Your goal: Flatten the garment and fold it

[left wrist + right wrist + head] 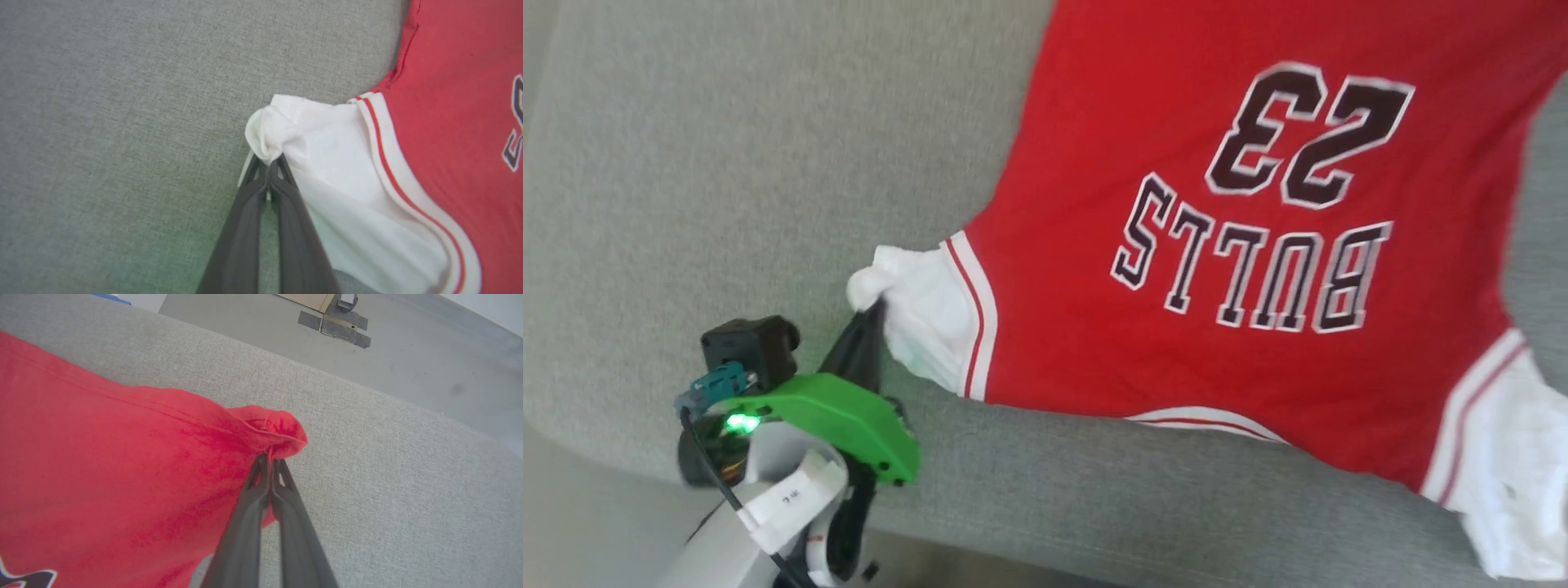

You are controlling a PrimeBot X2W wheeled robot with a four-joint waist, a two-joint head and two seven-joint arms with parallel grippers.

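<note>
The garment point(1225, 245), a red jersey with black "BULLS 23" lettering upside down to me, lies spread on the grey cushion point(727, 163). Its white sleeves sit at the lower left point(923, 310) and lower right point(1511, 457). My left gripper point(874, 314) is shut on the bunched tip of the left white sleeve point(278, 130), its fingers point(245, 228) pressed together. In the right wrist view my right gripper point(269, 459) is shut on a puckered red corner of the garment's hem point(278, 428), lifted a little off the cushion.
The grey cushion's point(388, 465) rounded far edge drops to a grey floor point(408, 347) with dark tape patches point(335, 322). In the head view the cushion's front edge point(621, 465) curves at the lower left, beside my green wrist housing point(849, 416).
</note>
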